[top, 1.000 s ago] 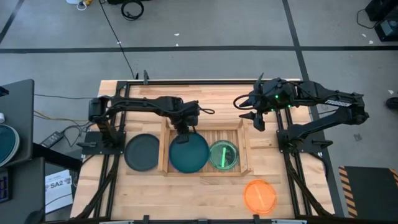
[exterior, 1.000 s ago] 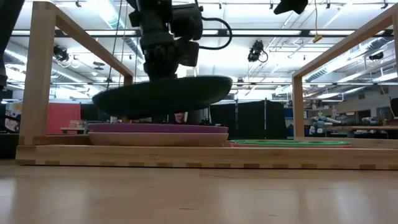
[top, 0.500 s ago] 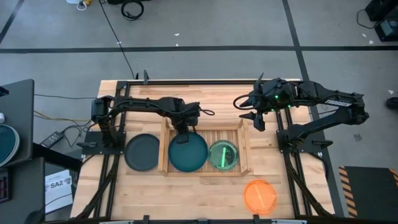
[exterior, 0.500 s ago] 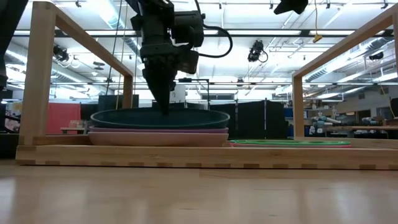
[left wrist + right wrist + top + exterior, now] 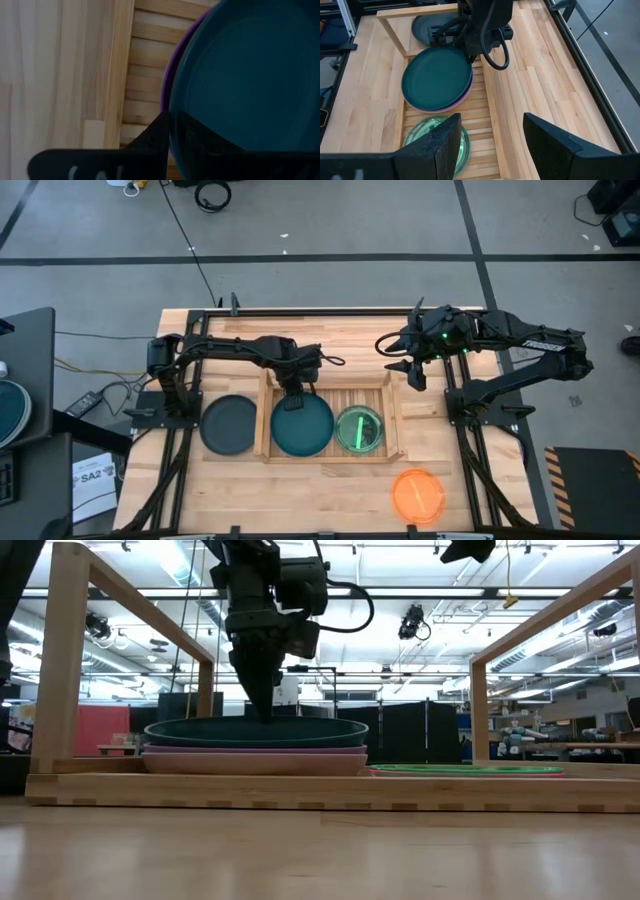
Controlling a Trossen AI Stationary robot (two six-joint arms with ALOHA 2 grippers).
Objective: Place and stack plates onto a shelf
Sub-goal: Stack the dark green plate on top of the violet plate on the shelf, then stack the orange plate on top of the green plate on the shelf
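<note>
Left wrist view shows the left hand [image 5: 167,131] with one dark finger [image 5: 155,134] outside the edge of the teal plate [image 5: 250,80] and the other lying over the plate's inside, so the rim sits between them; whether they pinch it or only straddle it I cannot tell. In the high view this hand [image 5: 293,397] is at the rear edge of the teal plate [image 5: 304,425], in the left half of the shelf [image 5: 262,420]. From the low view the hand [image 5: 266,700] comes down from above and its tip meets the teal plate [image 5: 256,730], which lies flat on a purple plate [image 5: 255,749], itself on a pink plate [image 5: 254,762]. A sliver of the purple plate [image 5: 166,95] shows past the teal rim above the shelf's slats [image 5: 145,65].

Beside this stack, in the shelf's right half, lies a smaller green plate [image 5: 359,429], seen low and flat in the low view [image 5: 465,769]. A dark grey plate [image 5: 229,424] rests on the surface [image 5: 330,490] just outside the shelf's left wall. An orange plate [image 5: 417,495] lies nearer the front right of the surface, well apart from the shelf.

The right hand [image 5: 414,377] hangs over the surface behind the shelf's right rear corner, its fingers [image 5: 445,142] spread and holding nothing.
</note>
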